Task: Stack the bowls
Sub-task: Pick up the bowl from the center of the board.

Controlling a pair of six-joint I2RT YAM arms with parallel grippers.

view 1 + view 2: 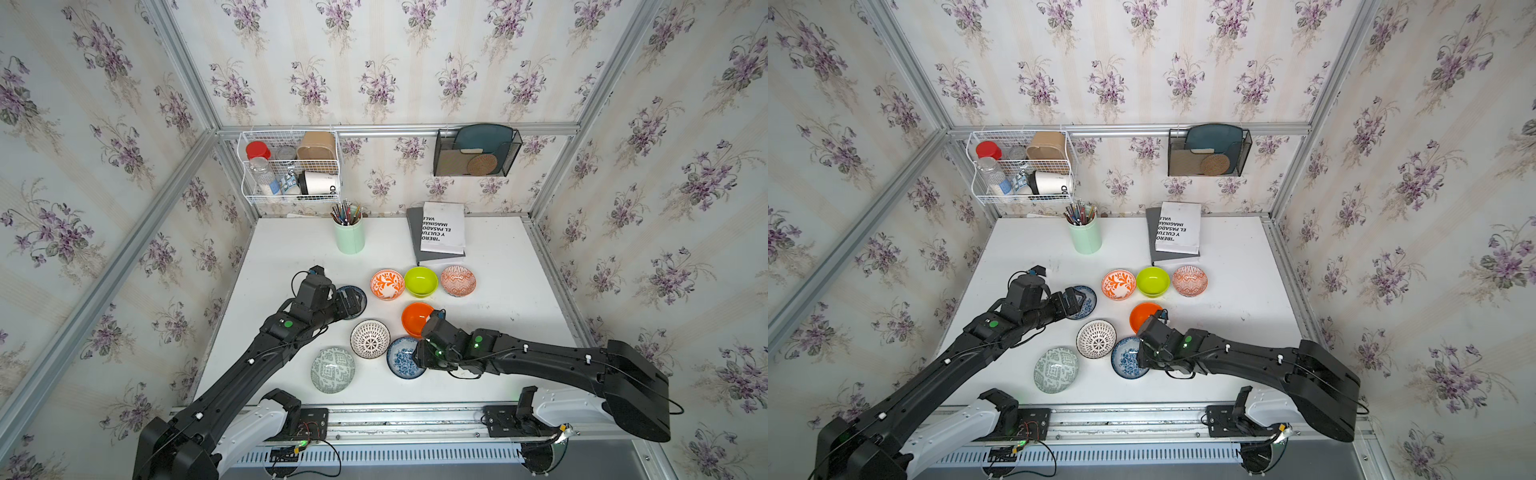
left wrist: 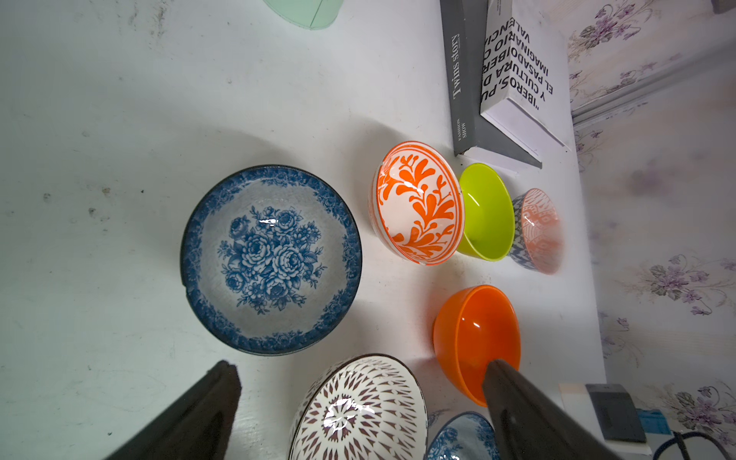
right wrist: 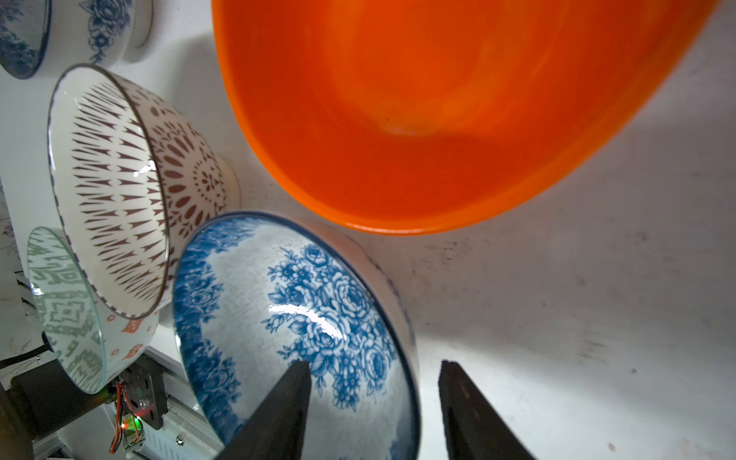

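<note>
While all eight bowls are sitting singly and empty on the white desk [image 1: 511, 349], the other containers are carrying plenty: the mint pencil cup [image 1: 350, 241] is standing upright near the back edge, bristling with pens and pencils [image 1: 347, 212]; the white wire basket [image 1: 291, 166] on the rear rail is holding a red-lidded jar [image 1: 257, 150] and a white cup [image 1: 320, 183] lying on its side, among other things; the black mesh holder [image 1: 476, 153] is keeping a teal plate [image 1: 484, 137] and a round woven coaster [image 1: 482, 165]. The plain orange bowl [image 1: 413, 318] and lime bowl [image 1: 421, 281] are looking smooth and unpatterned; the patterned ones are glinting with a glossy glaze. The orange-white leaf bowl [image 1: 387, 284], lime bowl and salmon geometric bowl [image 1: 458, 281] are forming a tight row just before the stacked books [image 1: 442, 228]; the black-white radial bowl [image 1: 370, 338], the near blue-floral bowl [image 3: 318, 298] and the grey-green patterned bowl [image 1: 332, 370] are clustering toward the front edge. The left gripper [image 2: 360, 363] is hovering spread wide over the far blue-floral bowl [image 2: 271, 259], grasping nothing; the right gripper [image 3: 374, 364] is straddling the near blue-floral bowl's rim, one finger over the inside and one outside the wall; its jaws are standing parted, not clenched, with a gap showing on the outer side. Neighbouring bowls are crowding that bowl closely; bare desk is lying open toward the right arm's side edge and around the pencil cup.
</note>
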